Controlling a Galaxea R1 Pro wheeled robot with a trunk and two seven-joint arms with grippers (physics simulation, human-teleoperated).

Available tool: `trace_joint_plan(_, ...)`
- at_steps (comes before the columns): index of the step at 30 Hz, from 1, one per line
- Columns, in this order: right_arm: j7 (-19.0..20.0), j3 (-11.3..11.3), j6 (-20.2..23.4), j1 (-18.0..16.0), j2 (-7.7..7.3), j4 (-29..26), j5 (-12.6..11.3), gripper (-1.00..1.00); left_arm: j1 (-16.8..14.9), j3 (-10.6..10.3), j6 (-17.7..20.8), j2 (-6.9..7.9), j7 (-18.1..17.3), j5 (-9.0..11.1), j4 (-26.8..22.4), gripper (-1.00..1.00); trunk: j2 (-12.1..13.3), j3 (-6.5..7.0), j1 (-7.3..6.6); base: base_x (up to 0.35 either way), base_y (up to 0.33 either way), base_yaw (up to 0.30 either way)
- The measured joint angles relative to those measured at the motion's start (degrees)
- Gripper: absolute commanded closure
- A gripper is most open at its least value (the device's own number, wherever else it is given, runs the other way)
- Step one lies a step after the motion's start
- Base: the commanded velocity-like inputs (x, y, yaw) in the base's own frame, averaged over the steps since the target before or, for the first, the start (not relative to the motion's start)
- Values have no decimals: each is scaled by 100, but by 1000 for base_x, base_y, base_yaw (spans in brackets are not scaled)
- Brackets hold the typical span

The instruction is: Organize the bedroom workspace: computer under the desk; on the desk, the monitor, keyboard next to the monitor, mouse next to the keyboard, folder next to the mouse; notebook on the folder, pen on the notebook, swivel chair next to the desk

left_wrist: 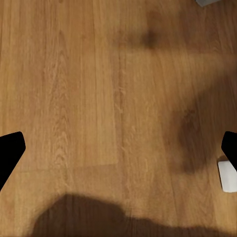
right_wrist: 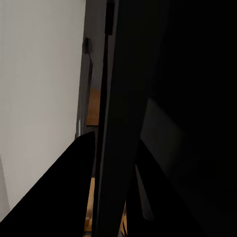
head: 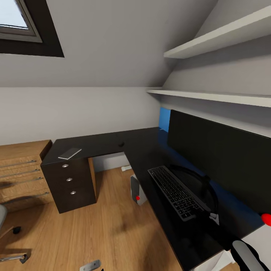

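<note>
Head view, left to right: swivel chair [head: 4, 226] on the floor, notebook [head: 70, 153] on the black counter [head: 109, 145], computer [head: 137, 191] beneath it, keyboard [head: 177, 192] before the monitor [head: 222, 158]. Left jaws [left_wrist: 118, 153] spread wide, empty; right jaws' state indeterminable.

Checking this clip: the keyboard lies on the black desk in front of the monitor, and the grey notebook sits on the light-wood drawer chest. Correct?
Not quite. In the head view the notebook lies on the black desk, above its three-drawer unit, not on the light-wood chest. The keyboard does lie in front of the monitor.
</note>
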Motion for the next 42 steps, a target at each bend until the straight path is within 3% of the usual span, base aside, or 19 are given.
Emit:
trace_joint_plan(3, 2, -1, 0, 0, 0, 2, 2, 100, 0, 2, 2, 0, 0, 3, 0, -100, 0, 0, 0, 0, 0, 0)
trace_joint_plan(4, 3, -1, 0, 0, 0, 3, 2, -100, 0, 4, 4, 0, 0, 2, 1, -100, 0, 0, 0, 0, 0, 0)
trace_joint_plan(5, -450, 26, -31, 5, 0, 15, 194, -100, -1, 6, 2, 0, 0, 3, 0, -100, 1, -1, 0, 0, 0, 0)
trace_joint_plan(6, -463, 26, -29, 4, 0, 13, 184, -100, -1, 7, 1, 0, 0, 5, 1, -100, 1, -1, 0, 0, 0, 0)
trace_joint_plan(42, -448, 18, -21, 2, 0, 7, 134, -100, -1, 1, -1, 0, 0, 1, 1, -100, 1, 0, 2, -13, -2, 0)
